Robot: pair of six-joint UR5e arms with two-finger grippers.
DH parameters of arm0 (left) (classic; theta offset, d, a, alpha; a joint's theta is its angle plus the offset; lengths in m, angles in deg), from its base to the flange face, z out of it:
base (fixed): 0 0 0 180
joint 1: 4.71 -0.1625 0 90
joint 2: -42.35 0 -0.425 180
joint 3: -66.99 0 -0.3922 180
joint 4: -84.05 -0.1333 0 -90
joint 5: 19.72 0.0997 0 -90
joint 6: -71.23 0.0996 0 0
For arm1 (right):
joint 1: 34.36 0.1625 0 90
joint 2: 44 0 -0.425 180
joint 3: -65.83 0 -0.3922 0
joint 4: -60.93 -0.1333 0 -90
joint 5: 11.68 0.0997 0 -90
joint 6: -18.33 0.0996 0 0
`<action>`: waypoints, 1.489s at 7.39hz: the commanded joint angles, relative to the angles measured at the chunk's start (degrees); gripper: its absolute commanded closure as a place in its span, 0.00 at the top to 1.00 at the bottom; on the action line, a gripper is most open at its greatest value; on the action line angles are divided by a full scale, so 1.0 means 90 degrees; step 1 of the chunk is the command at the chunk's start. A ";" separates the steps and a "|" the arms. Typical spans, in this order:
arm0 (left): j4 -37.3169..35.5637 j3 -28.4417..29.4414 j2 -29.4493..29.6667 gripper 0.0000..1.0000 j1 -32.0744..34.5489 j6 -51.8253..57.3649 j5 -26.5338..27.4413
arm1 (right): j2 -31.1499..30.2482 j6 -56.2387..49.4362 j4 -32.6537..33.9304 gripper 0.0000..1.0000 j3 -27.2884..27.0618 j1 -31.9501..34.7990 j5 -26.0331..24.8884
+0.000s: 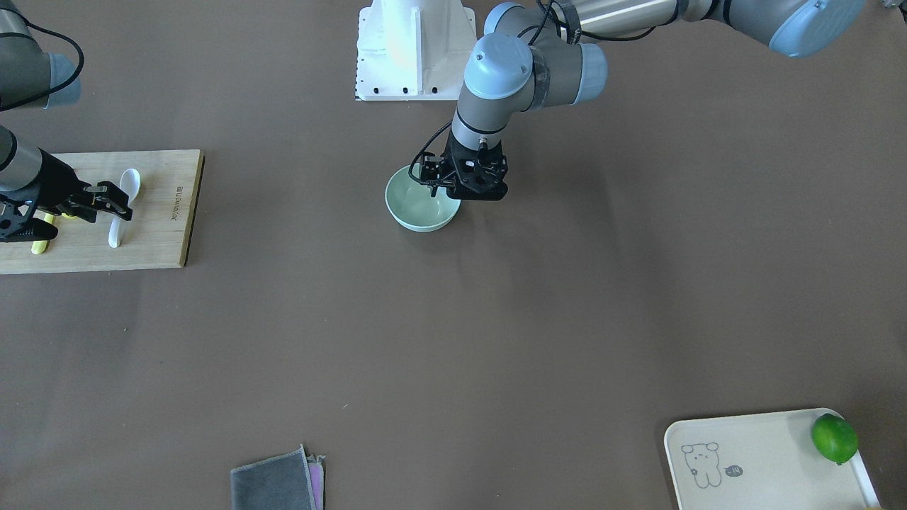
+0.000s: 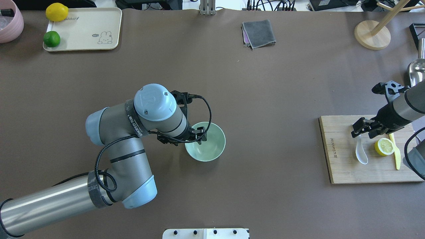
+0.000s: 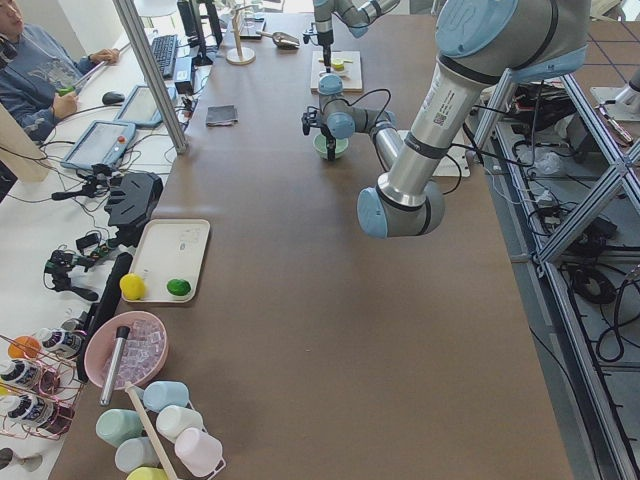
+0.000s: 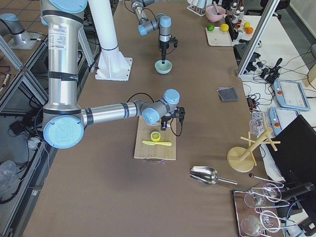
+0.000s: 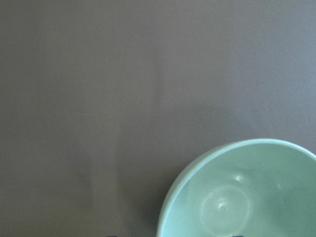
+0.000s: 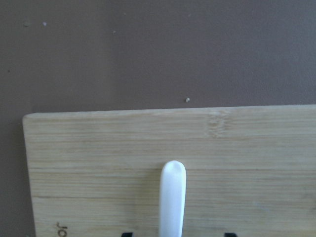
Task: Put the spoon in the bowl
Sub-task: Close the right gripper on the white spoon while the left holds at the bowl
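While nothing is gripped, the spoon (image 2: 361,153) is seen on the board (image 2: 342,169), 3 o'clock of the bowl (image 2: 212,150).
Both are held wide: right gripper (image 2: 361,131) astride its handle, left gripper (image 2: 198,135) at the bowl's 9 o'clock rim.

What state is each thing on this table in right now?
Small white soup spoon: lying flat on the wooden cutting board.
Pale mint-green round bowl: upright, empty.
Right end effector: open, fingers either side of the spoon.
Left end effector: open, at the bowl's rim.
Yellow lemon half: cut face up on the board.
Slim yellow knife: lying flat on the board.
Grey cloth: folded.
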 commanded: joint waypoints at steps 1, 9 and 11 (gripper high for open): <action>-0.0001 -0.0032 -0.0038 0.83 0.0020 0.0001 0.0000 | -0.0003 0.0062 -0.0001 0.66 0.0004 -0.0060 -0.0002; -0.0001 -0.0247 -0.0234 0.83 0.0050 -0.0047 -0.0010 | -0.0032 0.0062 -0.0031 0.31 0.0014 -0.0148 -0.0011; -0.0010 -0.0257 -0.0234 0.83 0.0050 -0.0048 -0.0010 | -0.0032 0.0062 -0.0031 0.05 -0.0006 -0.0138 -0.0002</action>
